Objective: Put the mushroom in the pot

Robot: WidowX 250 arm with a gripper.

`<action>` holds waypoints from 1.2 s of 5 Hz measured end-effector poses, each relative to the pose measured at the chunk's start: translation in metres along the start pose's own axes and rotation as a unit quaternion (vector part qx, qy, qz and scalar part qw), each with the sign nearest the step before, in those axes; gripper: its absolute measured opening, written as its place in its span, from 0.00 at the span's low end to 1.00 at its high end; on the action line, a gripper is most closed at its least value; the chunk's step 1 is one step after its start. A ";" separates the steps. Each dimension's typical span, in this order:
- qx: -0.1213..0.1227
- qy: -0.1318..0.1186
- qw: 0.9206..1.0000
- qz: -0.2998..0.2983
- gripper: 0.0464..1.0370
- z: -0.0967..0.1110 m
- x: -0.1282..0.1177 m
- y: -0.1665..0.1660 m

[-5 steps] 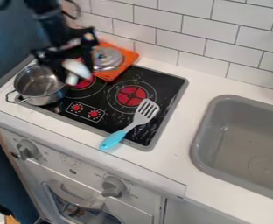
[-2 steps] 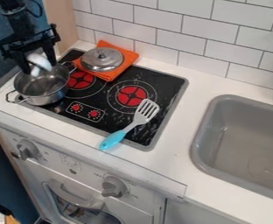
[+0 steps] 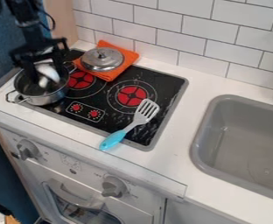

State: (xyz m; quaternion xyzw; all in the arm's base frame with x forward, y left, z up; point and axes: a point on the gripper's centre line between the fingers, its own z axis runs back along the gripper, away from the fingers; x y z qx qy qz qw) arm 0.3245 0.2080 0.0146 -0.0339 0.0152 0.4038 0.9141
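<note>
Holding mushroom [image 3: 48, 73] over pot [image 3: 44, 99], jaws nr rim.

The claw [image 3: 46, 78] holds the white mushroom [image 3: 47, 72] over the silver pot [image 3: 45, 99].

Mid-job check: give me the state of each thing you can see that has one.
Gripper: over the pot, holding the mushroom
Mushroom: between the fingers, low in the pot's opening
Pot: upright, uncovered
Lid: off the pot, knob up
Orange cloth: under the lid
Spatula: lying flat, handle end past the stovetop's front edge
Oven door: shut
</note>
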 end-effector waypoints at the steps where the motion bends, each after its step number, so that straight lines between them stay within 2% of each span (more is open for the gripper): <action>1: 0.010 0.003 1.000 -0.009 0.74 -0.002 0.000 -0.003; 2: 0.009 0.001 1.000 -0.015 0.96 0.000 0.003 -0.005; 3: 0.004 -0.004 1.000 -0.011 0.96 -0.001 0.004 -0.006; 4: 0.001 0.003 1.000 -0.014 0.96 -0.005 0.000 -0.007; 5: 0.034 -0.001 0.999 -0.006 0.96 0.018 -0.005 -0.008; 6: 0.025 -0.054 0.998 0.007 0.96 0.065 -0.011 -0.007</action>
